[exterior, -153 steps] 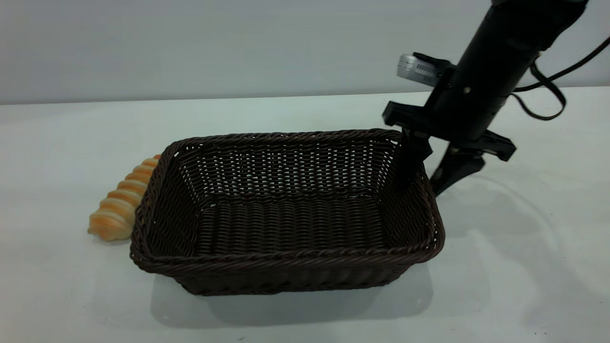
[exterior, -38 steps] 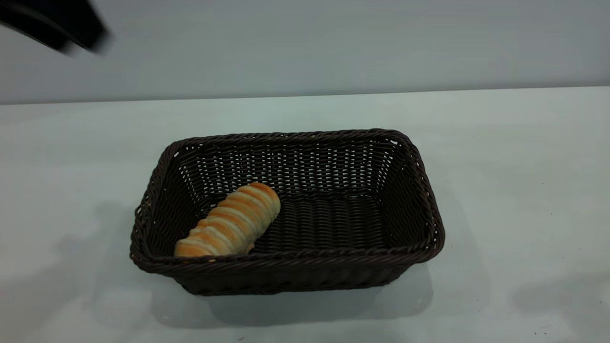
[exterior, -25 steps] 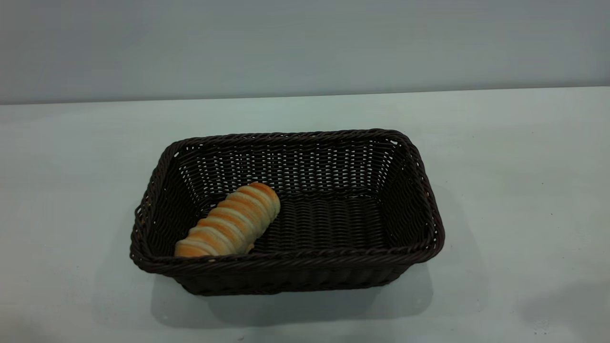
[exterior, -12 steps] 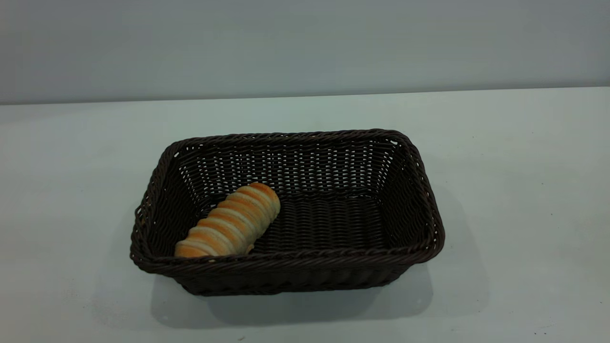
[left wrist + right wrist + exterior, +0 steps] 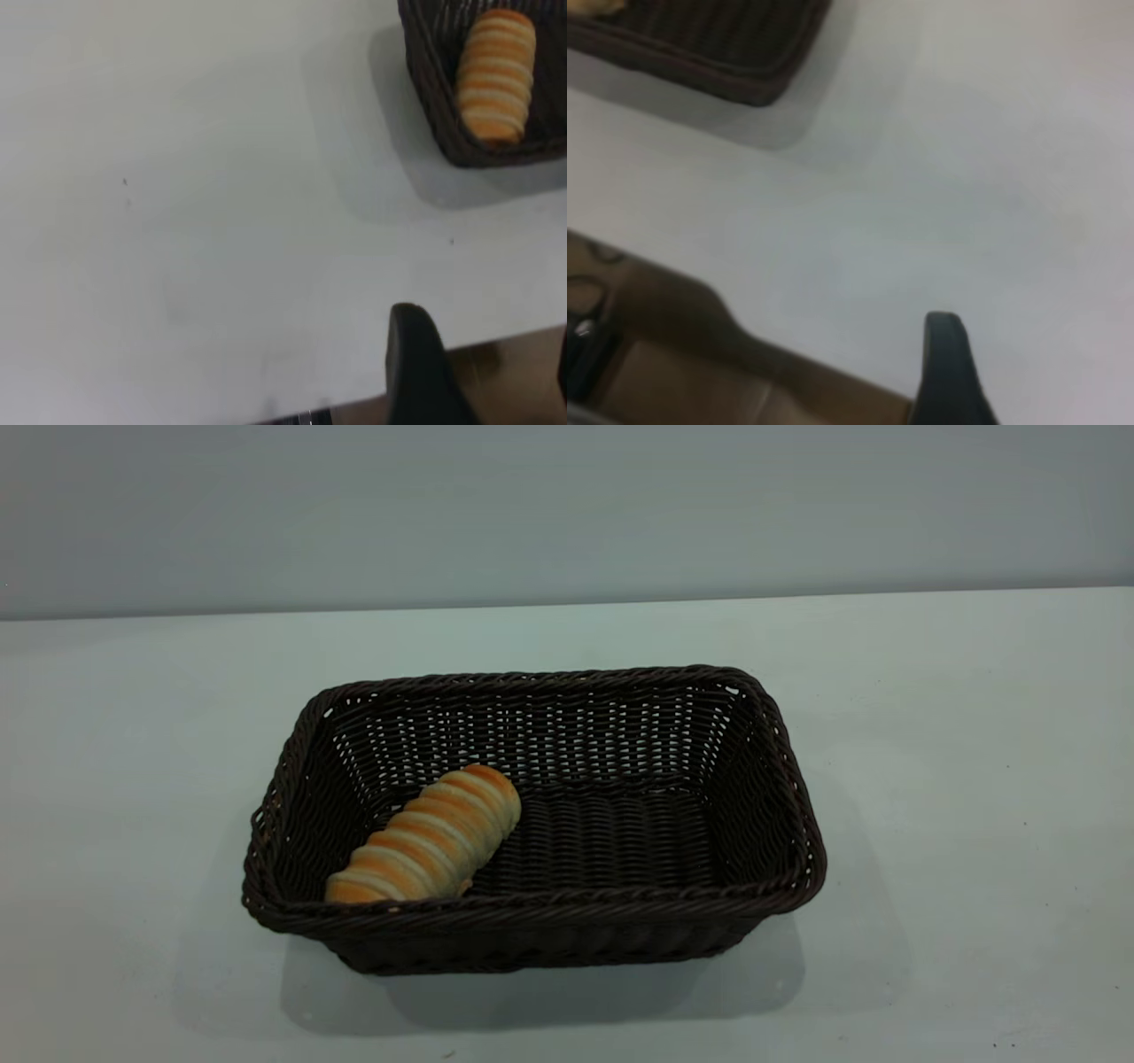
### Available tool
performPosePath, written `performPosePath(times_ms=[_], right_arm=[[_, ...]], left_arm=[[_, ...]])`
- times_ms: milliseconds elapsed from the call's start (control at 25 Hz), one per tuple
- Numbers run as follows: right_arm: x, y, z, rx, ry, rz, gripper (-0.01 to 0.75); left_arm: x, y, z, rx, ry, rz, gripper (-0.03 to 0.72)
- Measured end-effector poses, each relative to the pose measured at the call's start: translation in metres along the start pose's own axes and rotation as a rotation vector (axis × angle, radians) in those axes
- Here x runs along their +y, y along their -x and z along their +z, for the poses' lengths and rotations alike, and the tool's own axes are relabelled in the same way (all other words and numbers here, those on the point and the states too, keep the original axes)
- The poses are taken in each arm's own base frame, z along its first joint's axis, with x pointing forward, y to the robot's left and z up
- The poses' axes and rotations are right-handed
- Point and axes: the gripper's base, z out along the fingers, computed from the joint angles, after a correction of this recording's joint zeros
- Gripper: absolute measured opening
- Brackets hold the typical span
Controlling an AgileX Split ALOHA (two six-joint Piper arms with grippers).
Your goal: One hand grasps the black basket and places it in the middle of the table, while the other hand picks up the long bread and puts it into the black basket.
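Observation:
The black basket stands on the white table near its middle. The long bread lies inside it, at its left front end, slanting toward the middle. Neither gripper shows in the exterior view. In the left wrist view the basket's corner with the bread lies far from my left gripper, which is open and empty over the table's edge. My right gripper is open and empty, also at the table's edge, far from the basket's corner.
A grey wall runs behind the table. Bare white tabletop surrounds the basket on all sides. Beyond the table's near edge, a brown floor shows in both wrist views.
The bread, once outside the basket's left end, now lies inside. The right gripper has left the basket's right rim; the left arm has withdrawn. Nothing on the table moved in the last second.

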Motion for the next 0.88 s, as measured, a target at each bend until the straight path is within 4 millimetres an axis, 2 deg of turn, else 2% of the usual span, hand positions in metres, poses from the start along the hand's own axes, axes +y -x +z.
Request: performPosePath(times_ms=[240,480,880], right_arm=[[0.001,-0.015,0.001,-0.049,-0.02,-0.008,0.538],[0.001,-0.016,0.001,-0.054,-0.021,-0.008,0.538],[0.001,-0.016,0.001,-0.054,-0.02,-0.008,0.539]], left_arm=[[0.0,-0.01,0.002,0.031,-0.002,0.0,0.419],[-0.001,-0.02,-0.005,0.033,-0.001,0.013,0.419],[-0.002,-0.035,-0.014,-0.056,0.006,0.022,0.419]])
